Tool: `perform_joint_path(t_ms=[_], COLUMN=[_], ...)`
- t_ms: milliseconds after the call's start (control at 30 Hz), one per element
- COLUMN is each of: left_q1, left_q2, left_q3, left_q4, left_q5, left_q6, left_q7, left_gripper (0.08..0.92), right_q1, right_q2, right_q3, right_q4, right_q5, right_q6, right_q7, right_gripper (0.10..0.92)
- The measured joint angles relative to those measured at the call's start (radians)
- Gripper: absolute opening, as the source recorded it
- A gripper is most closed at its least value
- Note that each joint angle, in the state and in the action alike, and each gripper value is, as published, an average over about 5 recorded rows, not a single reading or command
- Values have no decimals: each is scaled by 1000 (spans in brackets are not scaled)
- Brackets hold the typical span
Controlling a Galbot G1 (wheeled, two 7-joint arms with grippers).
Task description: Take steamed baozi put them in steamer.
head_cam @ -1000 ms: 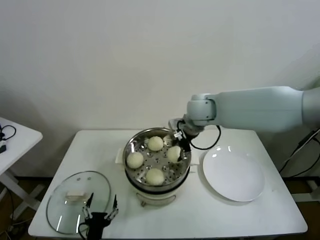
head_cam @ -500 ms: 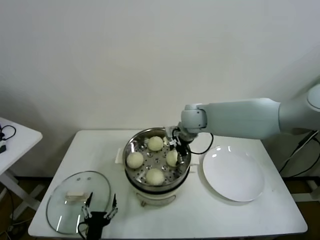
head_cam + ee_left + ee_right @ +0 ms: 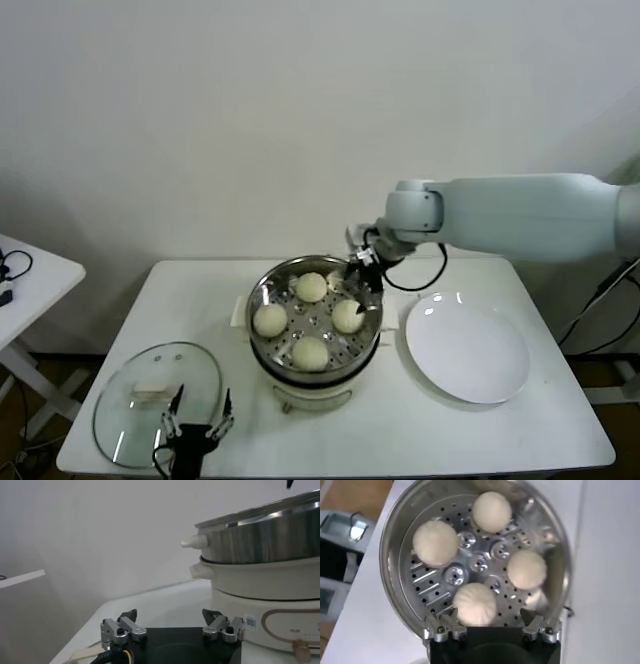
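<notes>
The steamer [image 3: 262,300] is a shiny steel pot on a white base in the middle of the table. Four cream-white baozi lie on its perforated tray: one at the back [image 3: 311,287], one on the left [image 3: 270,320], one on the right [image 3: 347,316] and one at the front [image 3: 310,352]. My right gripper [image 3: 362,278] hangs open and empty just above the pot's back right rim. In the right wrist view the gripper [image 3: 487,614] is above the nearest baozi [image 3: 474,604], without touching it. My left gripper [image 3: 200,420] is open and parked at the table's front edge, facing the back wall.
A flat white plate [image 3: 467,350] lies bare to the right of the steamer. A round glass lid [image 3: 150,400] lies at the front left, next to the left gripper. A small white side table [image 3: 25,270] stands off to the left.
My right gripper dipped into the steamer with a baozi, let it go on the right side of the tray, then rose and drew back to the right. The left arm has not moved.
</notes>
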Motion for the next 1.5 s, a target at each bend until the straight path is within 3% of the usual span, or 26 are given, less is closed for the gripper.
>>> perform_joint_path(t_ms=[333,767,1200,1500], left_q1=[-11,-25,-32,-36], left_q2=[7,11,9,5], left_q3=[13,21,22,22], left_q4=[14,36,45,43], left_q5=[-2,-26,-36,-43], left_q6=[-27,-72,-97,-100], left_q7=[-7,-9,-7,-7], left_gripper=[823,823,823,823], right_q1=[-202,-960,-1816,-2278], right_q2=[-270,-469,-264,-46], right_q3=[317,1073,1887,2142], right_q4=[83,191,326,351], right_q5=[-52,-194,-320,-396], right_q6=[-1,162,422,629], right_q7=[198,536,657,680], right_gripper=[823,823,823,823])
